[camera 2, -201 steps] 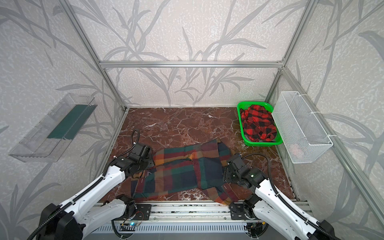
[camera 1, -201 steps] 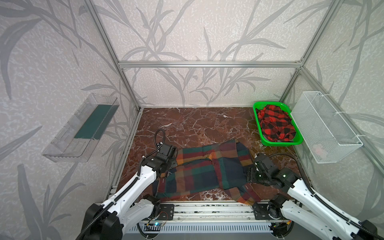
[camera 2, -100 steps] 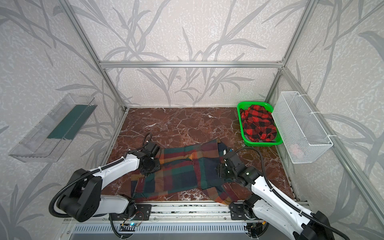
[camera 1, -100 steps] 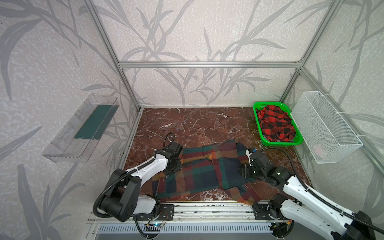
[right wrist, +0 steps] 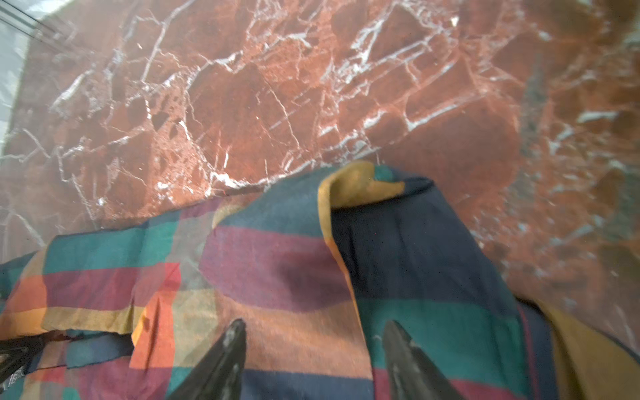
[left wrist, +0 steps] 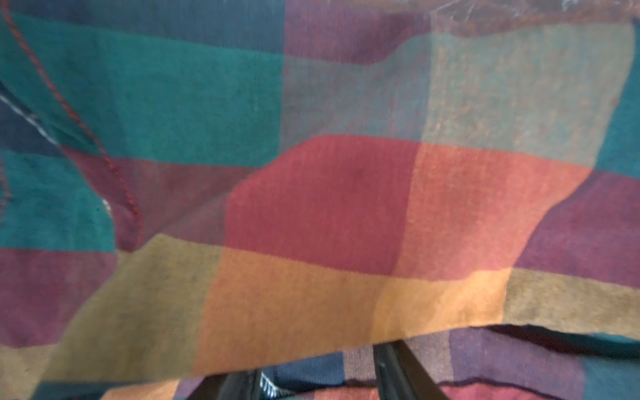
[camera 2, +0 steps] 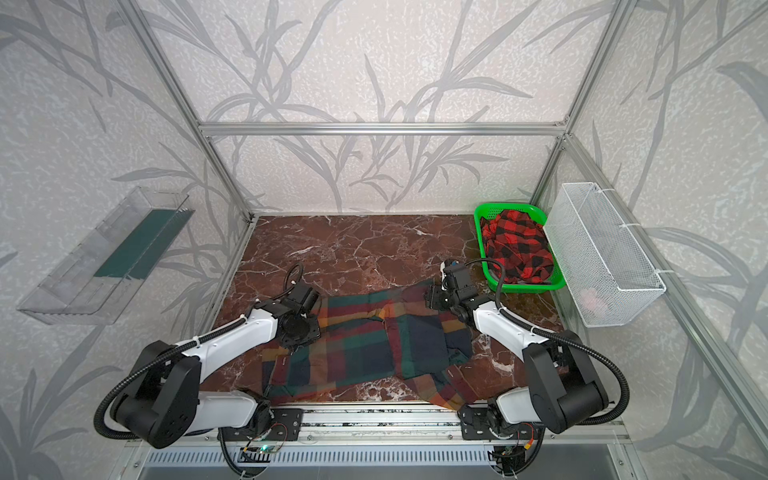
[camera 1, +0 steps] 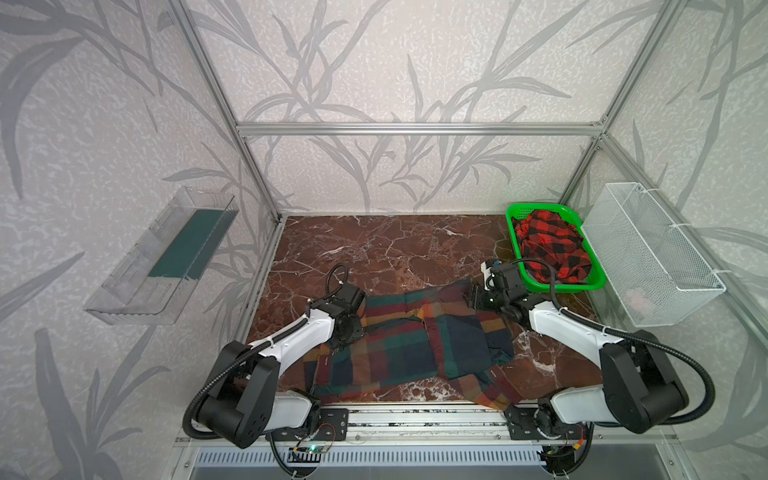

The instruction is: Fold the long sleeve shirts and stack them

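The plaid shirt (camera 1: 399, 349) lies spread on the tabletop (camera 1: 374, 249) toward 6 o'clock, with 1 sleeve trailing to 5 o'clock as far as the front edge. The red-and-black check shirt (camera 1: 552, 249) sits bunched in the green basket (camera 1: 513, 216) at 2 o'clock. My left jaws are at the plaid shirt's 10 o'clock edge and my right jaws at its 2 o'clock corner. The right jaws stand part-way apart, fingers (right wrist: 228, 356) over the cloth with nothing pinched. The left jaws also stand apart where their fingers (left wrist: 398, 374) show.

I judge this to be the step of taking the far edge at both ends for a fold toward 6 o'clock. To do it well, I should close both jaws on the same layers, right at the hem. Then I should lift both ends together and level, keeping the cloth lightly taut so the fold line runs straight. The turned-over orange flap (right wrist: 356, 183) by my right jaws should be flattened or taken into the pinch, or it creases inside.

My left fingertips go under an orange fold, so I cannot tell whether cloth sits between them or how many layers. In both top views my left arm (camera 1: 299, 336) covers that corner. Both wrist views are blurred. The check shirt's sleeves cannot be made out.
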You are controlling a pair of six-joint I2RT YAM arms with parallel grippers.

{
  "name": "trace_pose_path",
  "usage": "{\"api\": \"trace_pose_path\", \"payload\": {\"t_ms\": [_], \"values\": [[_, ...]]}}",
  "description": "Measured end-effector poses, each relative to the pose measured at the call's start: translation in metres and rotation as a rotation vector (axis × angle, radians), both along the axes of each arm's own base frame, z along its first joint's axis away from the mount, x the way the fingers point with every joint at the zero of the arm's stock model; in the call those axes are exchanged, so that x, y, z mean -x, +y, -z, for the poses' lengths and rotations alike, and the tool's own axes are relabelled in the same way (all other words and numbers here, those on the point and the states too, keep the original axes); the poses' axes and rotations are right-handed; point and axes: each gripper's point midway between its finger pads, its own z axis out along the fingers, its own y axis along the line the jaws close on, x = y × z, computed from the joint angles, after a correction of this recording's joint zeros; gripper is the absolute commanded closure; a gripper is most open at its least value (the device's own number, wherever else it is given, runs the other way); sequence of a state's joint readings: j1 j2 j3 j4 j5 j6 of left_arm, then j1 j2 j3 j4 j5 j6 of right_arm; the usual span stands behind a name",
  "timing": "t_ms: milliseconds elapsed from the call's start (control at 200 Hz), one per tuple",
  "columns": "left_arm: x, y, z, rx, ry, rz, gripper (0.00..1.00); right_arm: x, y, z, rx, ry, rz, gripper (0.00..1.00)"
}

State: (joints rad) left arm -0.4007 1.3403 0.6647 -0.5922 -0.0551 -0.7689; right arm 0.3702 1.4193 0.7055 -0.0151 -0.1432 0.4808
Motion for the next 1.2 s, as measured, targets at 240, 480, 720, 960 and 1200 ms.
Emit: {"api": "trace_pose_path", "payload": {"t_ms": [240, 480, 720, 960, 1200], "values": [[0.000, 0.002, 0.000, -0.009, -0.001, -0.001, 0.49, -0.002, 0.005, 0.030, -0.028, 0.042, -0.023, 0.50], [0.000, 0.003, 0.000, -0.018, -0.005, 0.001, 0.49, 0.012, 0.004, 0.048, -0.042, 0.092, -0.033, 0.83], [0.002, 0.004, 0.002, -0.024, -0.001, 0.000, 0.49, 0.034, -0.003, 0.036, -0.062, 0.063, -0.032, 1.00], [0.002, 0.004, 0.004, -0.026, 0.003, 0.000, 0.50, 0.044, -0.007, 0.000, -0.090, -0.018, -0.036, 1.00], [0.001, 0.004, 0.006, -0.027, 0.005, 0.000, 0.50, 0.072, -0.016, 0.041, -0.054, 0.162, -0.013, 1.00]]}}
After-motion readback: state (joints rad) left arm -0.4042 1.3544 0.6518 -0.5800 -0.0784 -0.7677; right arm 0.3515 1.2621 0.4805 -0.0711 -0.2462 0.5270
